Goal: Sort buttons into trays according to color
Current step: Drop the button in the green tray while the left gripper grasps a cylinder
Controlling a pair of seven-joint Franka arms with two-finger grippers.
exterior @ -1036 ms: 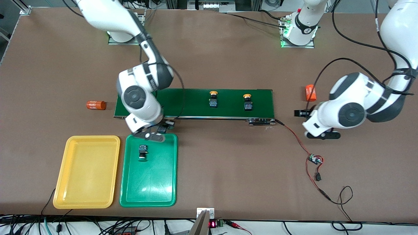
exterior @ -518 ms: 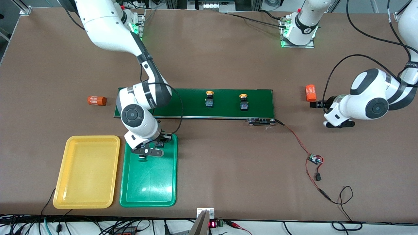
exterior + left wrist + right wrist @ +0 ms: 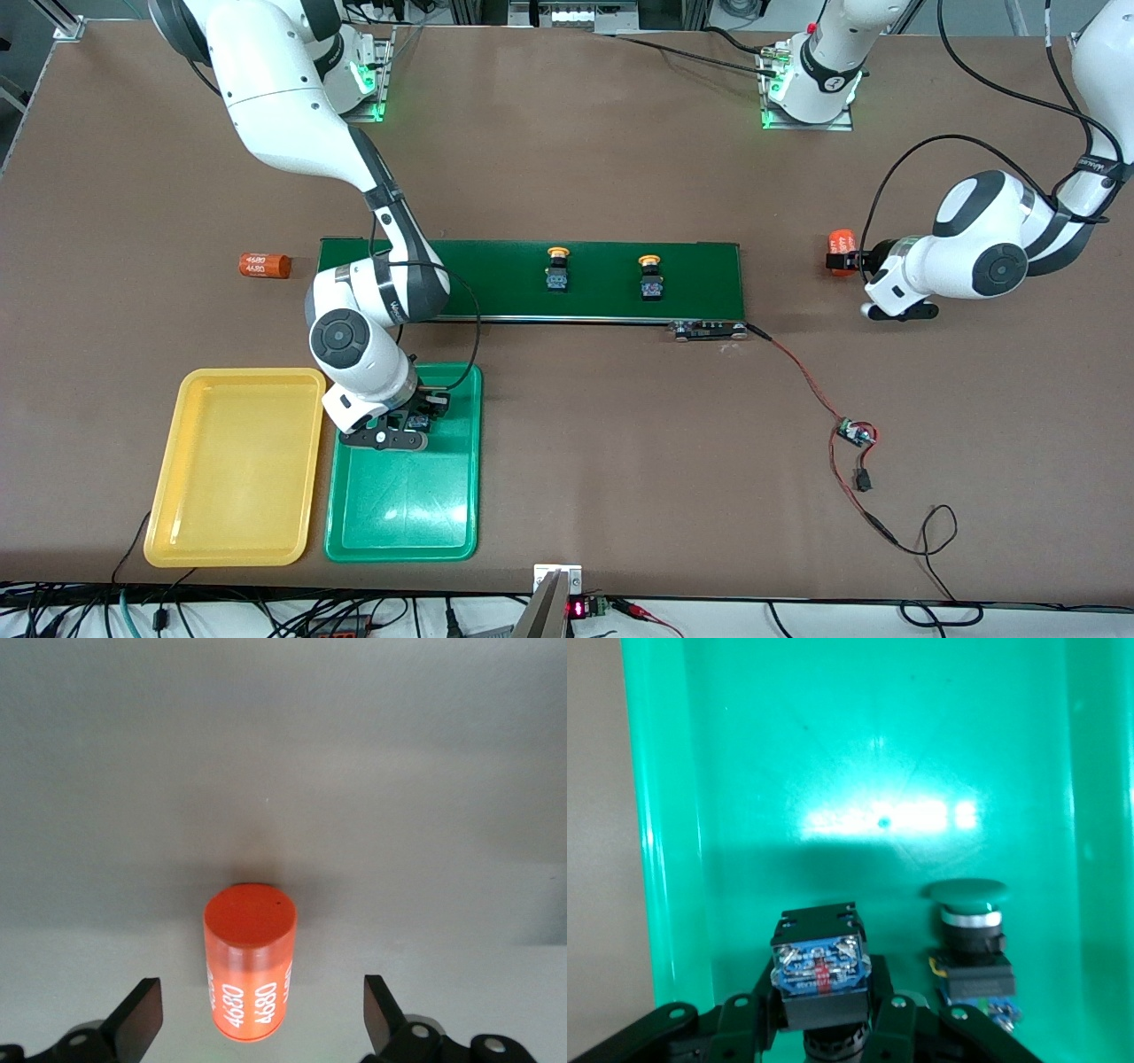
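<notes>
Pinched tight in the right gripper (image 3: 390,430) (image 3: 819,1028), low in the 12 o'clock end of the green tray (image 3: 403,523) (image 3: 859,744): a button (image 3: 819,967), blue-and-black body showing, cap hidden, with a green button (image 3: 970,939) lying on the tray floor just beside it. At 9 o'clock of that tray, the yellow tray (image 3: 235,465); at 12 o'clock, the belt (image 3: 496,275), carrying one yellow button (image 3: 557,268) and another yellow button (image 3: 651,276) at its 3 o'clock. At 3 o'clock off the belt, left gripper (image 3: 850,261) (image 3: 261,992) with fingers spread wide astride a cylinder (image 3: 840,244) (image 3: 250,961), not touching it.
</notes>
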